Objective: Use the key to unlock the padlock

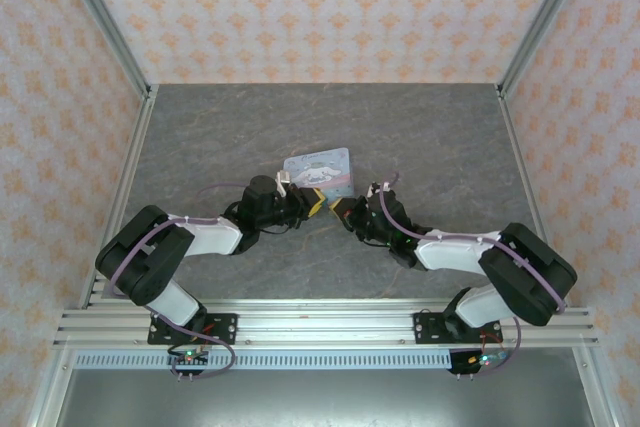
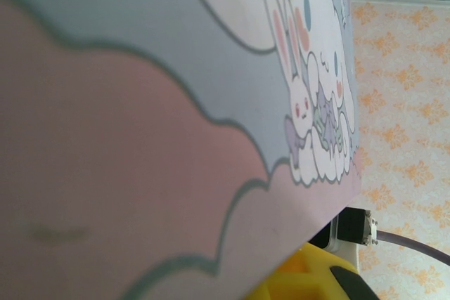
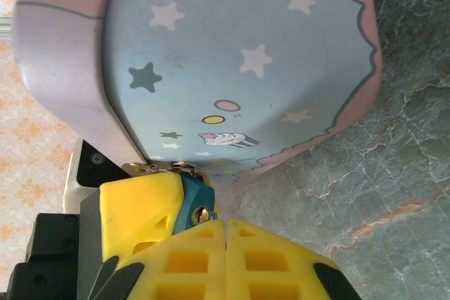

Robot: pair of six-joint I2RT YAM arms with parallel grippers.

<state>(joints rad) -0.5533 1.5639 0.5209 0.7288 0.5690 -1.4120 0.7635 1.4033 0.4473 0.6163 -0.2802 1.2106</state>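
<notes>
The blue padlock [image 3: 191, 194] hangs from the clasp on the pastel tin [image 3: 232, 54], with its brass keyhole [image 3: 202, 212] facing my right wrist camera. My left gripper [image 1: 316, 203] is shut on the padlock: a broad yellow finger [image 3: 137, 205] presses its left side, and a yellow sliver shows on its right. My right gripper [image 3: 226, 233] is shut, its fingertips just below and right of the keyhole. The key is hidden from view. In the left wrist view the tin's printed lid [image 2: 176, 103] is very close, with one yellow finger [image 2: 316, 282] below it.
The tin [image 1: 318, 169] rests on the grey marbled table [image 1: 250, 127] near the middle, just beyond both grippers. Patterned walls and metal frame posts [image 1: 105, 27] close in the back and sides. Bare tabletop [image 3: 380, 194] lies to the right of the tin.
</notes>
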